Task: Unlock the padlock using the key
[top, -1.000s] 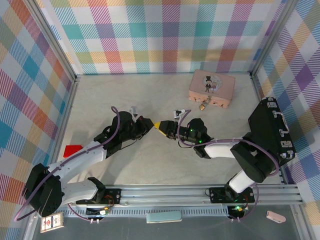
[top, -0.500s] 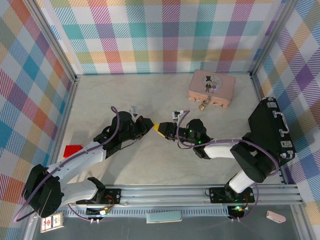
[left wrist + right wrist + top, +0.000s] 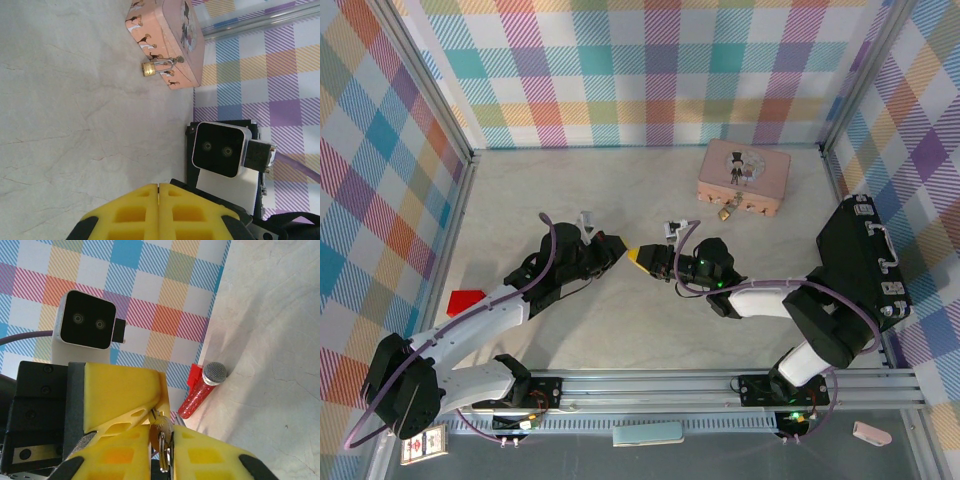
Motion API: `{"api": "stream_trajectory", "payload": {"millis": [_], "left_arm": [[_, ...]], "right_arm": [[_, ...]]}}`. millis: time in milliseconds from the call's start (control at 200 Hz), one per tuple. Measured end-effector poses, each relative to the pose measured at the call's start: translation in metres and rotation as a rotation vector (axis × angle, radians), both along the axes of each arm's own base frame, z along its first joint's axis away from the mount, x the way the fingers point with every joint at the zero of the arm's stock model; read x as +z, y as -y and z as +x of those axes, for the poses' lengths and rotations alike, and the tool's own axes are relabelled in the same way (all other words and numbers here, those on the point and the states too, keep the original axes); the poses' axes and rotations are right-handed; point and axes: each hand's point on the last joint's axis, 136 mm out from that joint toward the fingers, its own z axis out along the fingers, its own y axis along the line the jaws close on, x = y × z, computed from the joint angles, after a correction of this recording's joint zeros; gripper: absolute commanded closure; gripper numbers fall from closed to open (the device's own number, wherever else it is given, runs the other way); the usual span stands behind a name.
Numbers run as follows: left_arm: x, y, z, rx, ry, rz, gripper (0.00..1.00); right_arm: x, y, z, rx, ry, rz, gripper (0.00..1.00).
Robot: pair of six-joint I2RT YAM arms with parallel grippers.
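Note:
The brass padlock (image 3: 725, 212) hangs on the front of the pink tin (image 3: 744, 176) at the back right, and its silver shackle (image 3: 164, 64) shows in the left wrist view. Both grippers meet tip to tip mid-table. My left gripper (image 3: 623, 247) is shut, its yellow pads (image 3: 145, 200) pressed together. The silvery key (image 3: 162, 432) sticks out of its tip (image 3: 150, 410) in the right wrist view. My right gripper (image 3: 639, 256) has its pads (image 3: 200, 445) closing on both sides of the key's head.
A red glitter microphone (image 3: 202, 390) lies by the left wall next to a red block (image 3: 465, 298). A black case (image 3: 865, 260) stands along the right wall. Bare marbled tabletop (image 3: 650, 190) lies between the grippers and the tin.
The right gripper's jaws have narrowed onto the key. Both arms have stayed almost in place, tips together.

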Motion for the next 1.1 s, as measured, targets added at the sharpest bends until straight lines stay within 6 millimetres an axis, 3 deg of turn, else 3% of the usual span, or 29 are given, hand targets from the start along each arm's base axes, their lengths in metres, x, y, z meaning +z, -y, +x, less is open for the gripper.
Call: {"api": "stream_trajectory", "payload": {"millis": [365, 520, 630, 860, 965, 1100], "left_arm": [[0.000, -0.001, 0.001, -0.001, 0.015, 0.013, 1.00], [0.000, 0.000, 0.000, -0.006, 0.018, 0.014, 0.94], [0.001, 0.001, -0.001, -0.009, 0.022, 0.016, 0.84], [0.002, -0.018, -0.003, 0.030, 0.061, 0.123, 0.50], [0.016, -0.029, -0.003, 0.049, 0.111, 0.195, 0.40], [0.031, -0.039, 0.000, 0.062, 0.171, 0.276, 0.38]], "right_arm": [[0.000, 0.001, 0.000, -0.003, -0.011, -0.008, 0.95], [0.001, 0.003, -0.001, -0.010, -0.022, -0.022, 1.00], [0.001, 0.005, -0.001, -0.016, -0.019, -0.041, 1.00], [0.008, 0.014, 0.002, -0.051, 0.014, -0.186, 1.00], [0.028, 0.032, 0.009, -0.128, 0.081, -0.322, 1.00], [0.049, 0.074, 0.011, -0.240, 0.167, -0.493, 1.00]]}}
